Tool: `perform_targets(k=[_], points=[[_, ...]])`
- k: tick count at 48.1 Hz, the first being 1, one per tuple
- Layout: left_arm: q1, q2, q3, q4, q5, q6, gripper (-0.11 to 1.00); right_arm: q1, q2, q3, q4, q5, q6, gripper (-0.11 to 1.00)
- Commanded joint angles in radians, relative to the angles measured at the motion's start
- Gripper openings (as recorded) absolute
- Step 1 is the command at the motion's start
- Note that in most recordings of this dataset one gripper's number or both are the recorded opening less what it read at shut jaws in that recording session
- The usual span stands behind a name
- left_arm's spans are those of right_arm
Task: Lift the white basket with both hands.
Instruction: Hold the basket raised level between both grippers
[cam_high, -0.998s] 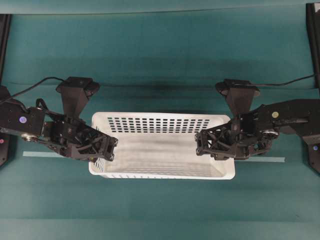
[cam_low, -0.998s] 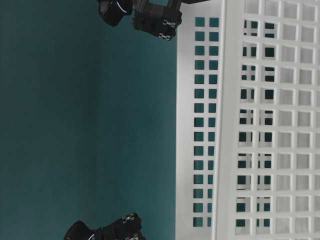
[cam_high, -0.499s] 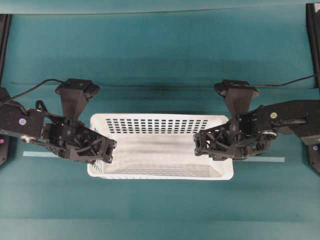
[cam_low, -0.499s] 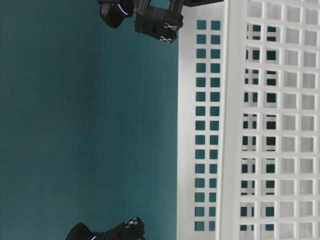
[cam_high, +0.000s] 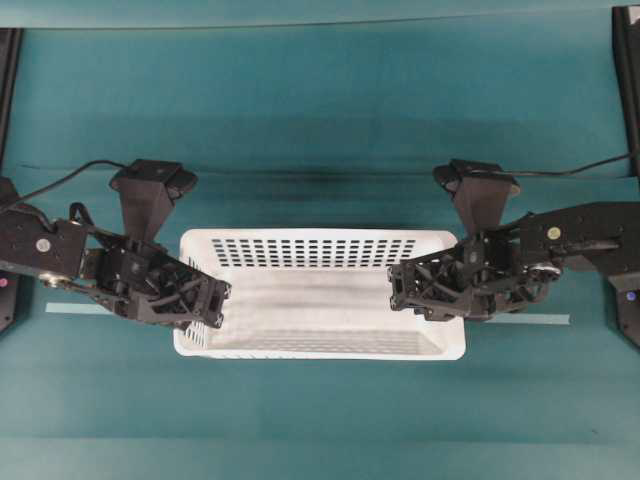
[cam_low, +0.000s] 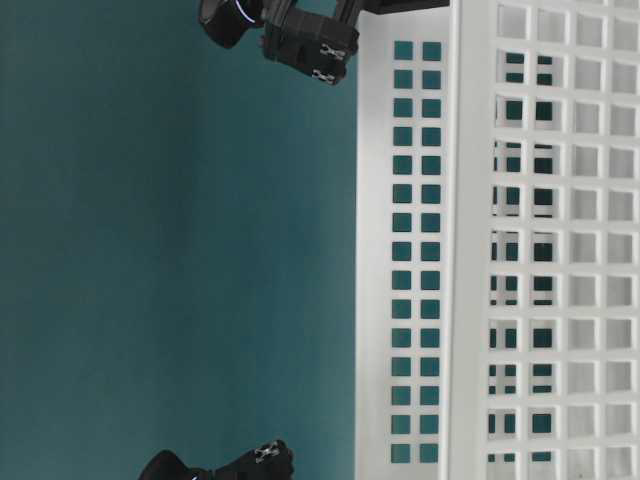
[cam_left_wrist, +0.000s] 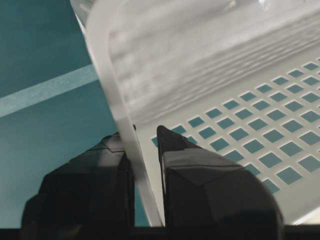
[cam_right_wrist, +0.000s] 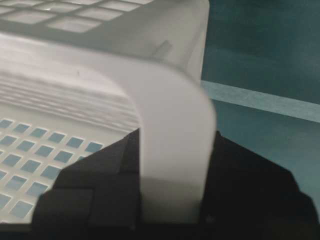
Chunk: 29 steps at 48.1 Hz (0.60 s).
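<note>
Two grippers clamp the white basket (cam_high: 320, 295) at its opposite short ends. The left gripper (cam_high: 208, 305) has its jaws closed narrowly on the basket's left end wall; the left wrist view shows one finger (cam_left_wrist: 200, 185) inside the wall and the other outside, with the wall pinched between them. The right gripper (cam_high: 400, 288) grips the right end wall the same way; the right wrist view shows the rounded rim (cam_right_wrist: 175, 145) running down between its two dark fingers.

Both arms reach inward from the outer edges of the overhead view, roughly level and slightly angled toward the basket, each with its wedge-shaped camera housing on the far side of the wrist. A black cable (cam_high: 70, 172) trails from the left housing.

The basket sits at the centre of the teal table (cam_high: 320, 110), long axis running left to right, directly over a pale tape line (cam_high: 540, 319) whose ends show just beyond each arm.
</note>
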Motion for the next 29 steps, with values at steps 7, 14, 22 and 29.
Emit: perform_targets(k=[7, 14, 22, 29], points=[[-0.002, 0.002, 0.009, 0.008, -0.029, 0.017, 0.06, 0.025, 0.008, 0.018, -0.009, -0.006, -0.012, 0.18], [0.000, 0.002, 0.012, 0.008, -0.040, 0.015, 0.16, 0.025, 0.008, 0.020, -0.009, -0.002, -0.012, 0.22], [-0.002, 0.002, 0.014, 0.008, -0.044, 0.017, 0.40, 0.017, 0.008, 0.023, -0.009, -0.002, -0.009, 0.45], [0.000, 0.002, 0.014, 0.008, -0.046, 0.017, 0.67, 0.009, 0.008, 0.023, -0.009, -0.005, -0.011, 0.75]])
